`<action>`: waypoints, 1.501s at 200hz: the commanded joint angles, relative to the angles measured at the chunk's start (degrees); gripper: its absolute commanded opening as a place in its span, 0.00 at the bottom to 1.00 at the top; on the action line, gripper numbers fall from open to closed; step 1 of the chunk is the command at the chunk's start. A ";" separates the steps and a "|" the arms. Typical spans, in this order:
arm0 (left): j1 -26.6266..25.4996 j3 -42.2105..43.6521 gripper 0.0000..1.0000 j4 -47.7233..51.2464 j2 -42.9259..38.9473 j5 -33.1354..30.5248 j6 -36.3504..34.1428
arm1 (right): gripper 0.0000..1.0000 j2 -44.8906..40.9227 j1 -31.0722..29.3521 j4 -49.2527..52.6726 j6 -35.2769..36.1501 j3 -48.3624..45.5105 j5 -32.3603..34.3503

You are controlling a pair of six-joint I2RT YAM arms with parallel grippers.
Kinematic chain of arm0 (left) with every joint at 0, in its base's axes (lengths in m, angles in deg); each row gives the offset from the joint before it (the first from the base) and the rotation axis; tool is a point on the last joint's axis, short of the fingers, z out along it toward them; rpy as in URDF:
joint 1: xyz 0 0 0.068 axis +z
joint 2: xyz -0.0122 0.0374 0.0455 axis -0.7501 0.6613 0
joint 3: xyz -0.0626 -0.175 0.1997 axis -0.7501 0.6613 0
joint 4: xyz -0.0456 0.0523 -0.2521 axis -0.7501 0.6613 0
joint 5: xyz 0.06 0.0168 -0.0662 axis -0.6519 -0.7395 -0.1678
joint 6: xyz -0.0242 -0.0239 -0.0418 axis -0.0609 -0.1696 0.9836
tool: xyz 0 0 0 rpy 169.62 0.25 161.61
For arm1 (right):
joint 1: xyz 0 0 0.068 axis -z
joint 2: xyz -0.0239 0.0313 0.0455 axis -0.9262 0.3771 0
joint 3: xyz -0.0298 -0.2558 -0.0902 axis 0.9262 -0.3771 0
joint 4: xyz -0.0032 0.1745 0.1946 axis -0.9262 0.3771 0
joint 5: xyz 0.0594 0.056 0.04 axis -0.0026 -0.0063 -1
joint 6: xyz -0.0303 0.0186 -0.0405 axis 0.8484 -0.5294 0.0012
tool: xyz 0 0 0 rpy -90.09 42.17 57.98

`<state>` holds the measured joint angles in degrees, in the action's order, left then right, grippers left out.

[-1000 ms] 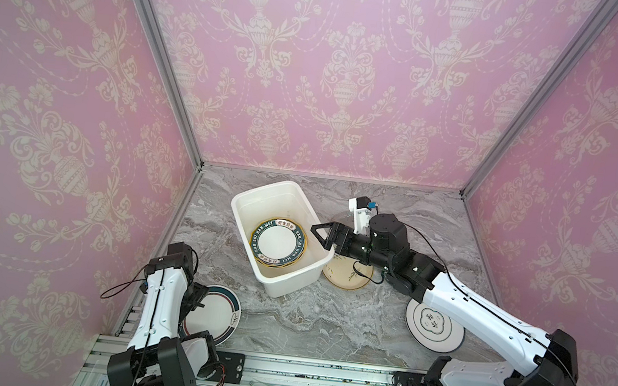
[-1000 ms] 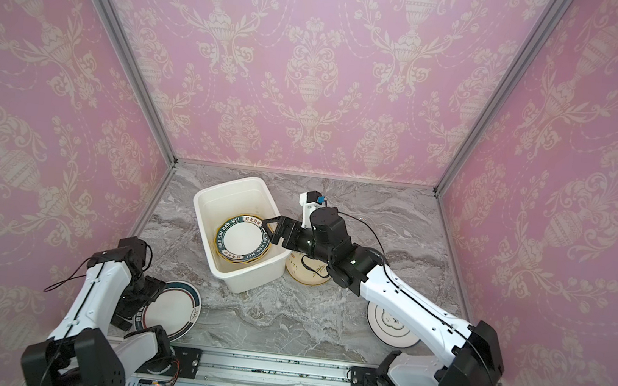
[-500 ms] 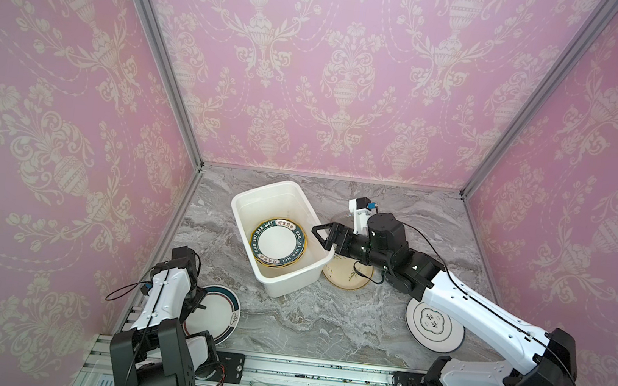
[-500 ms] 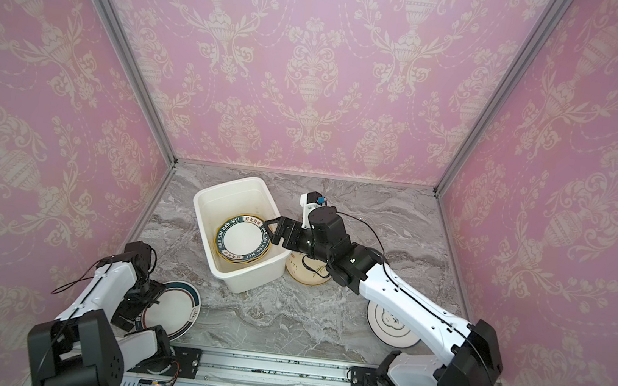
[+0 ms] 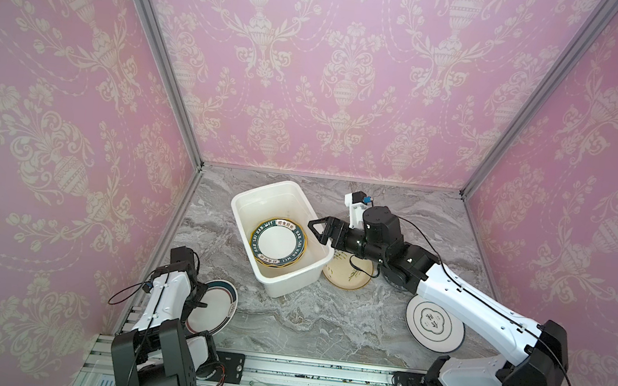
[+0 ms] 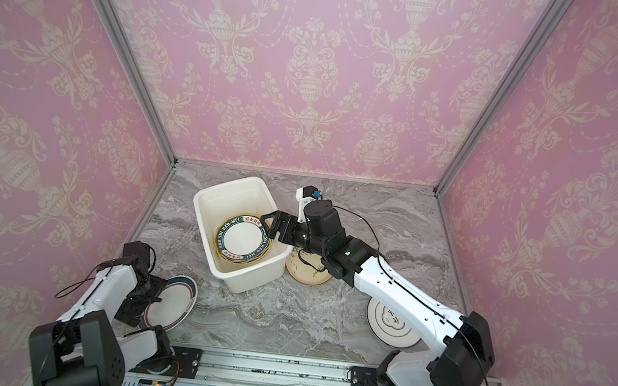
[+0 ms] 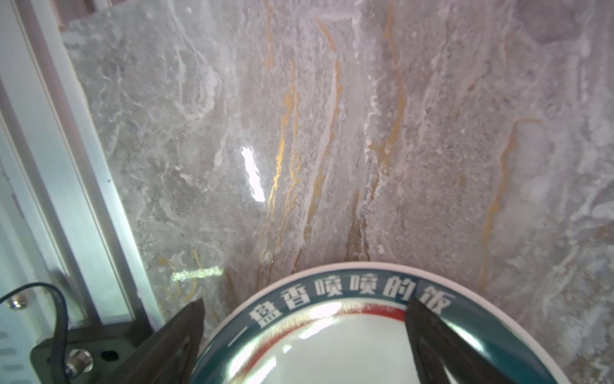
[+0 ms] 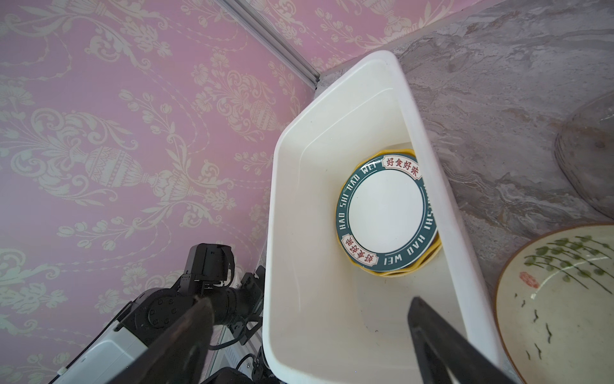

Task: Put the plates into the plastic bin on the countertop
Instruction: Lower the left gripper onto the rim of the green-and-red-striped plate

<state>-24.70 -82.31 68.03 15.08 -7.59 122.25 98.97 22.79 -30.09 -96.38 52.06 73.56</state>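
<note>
The white plastic bin point(image 5: 237, 209) point(image 6: 199, 225) stands on the grey countertop point(image 5: 324, 322) and holds a teal-rimmed plate point(image 5: 278, 244) point(image 8: 385, 209) on top of yellow ones. My right gripper point(image 5: 317, 231) point(image 8: 310, 302) hovers open and empty over the bin's right rim. My left gripper point(image 5: 202, 300) point(image 7: 304, 302) is open low over a white plate point(image 5: 215, 306) point(image 7: 332, 349) with a teal and red rim. One finger is off the plate's edge and the other finger point(image 7: 442, 339) is above its rim.
A cream plate point(image 5: 347, 277) point(image 8: 558, 299) with green sprigs lies just right of the bin, under my right arm. A white dark-rimmed plate point(image 5: 433, 325) lies at the front right. A clear glass plate point(image 8: 588, 156) lies behind. The aluminium rail point(image 5: 318, 373) runs along the front.
My left arm has folded down and back toward the front edge, bringing its gripper low over the left plate. The right arm has barely moved.
</note>
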 commanded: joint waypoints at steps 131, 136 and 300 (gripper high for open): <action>0.43 1.67 0.94 -11.78 5.15 10.29 11.20 | 0.93 -1.57 0.50 2.18 -0.28 -1.07 1.01; 0.40 1.33 0.94 -12.28 5.36 10.46 11.37 | 0.93 -1.57 0.48 2.18 -0.26 -1.03 1.01; 0.37 -12.67 0.95 -19.28 17.90 8.78 5.85 | 0.93 -1.22 0.72 3.59 -0.62 -2.90 0.93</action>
<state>-24.39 -92.65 57.37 31.54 -1.79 131.52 98.53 23.16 -27.22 -96.42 50.23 73.95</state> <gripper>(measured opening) 0.945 0.928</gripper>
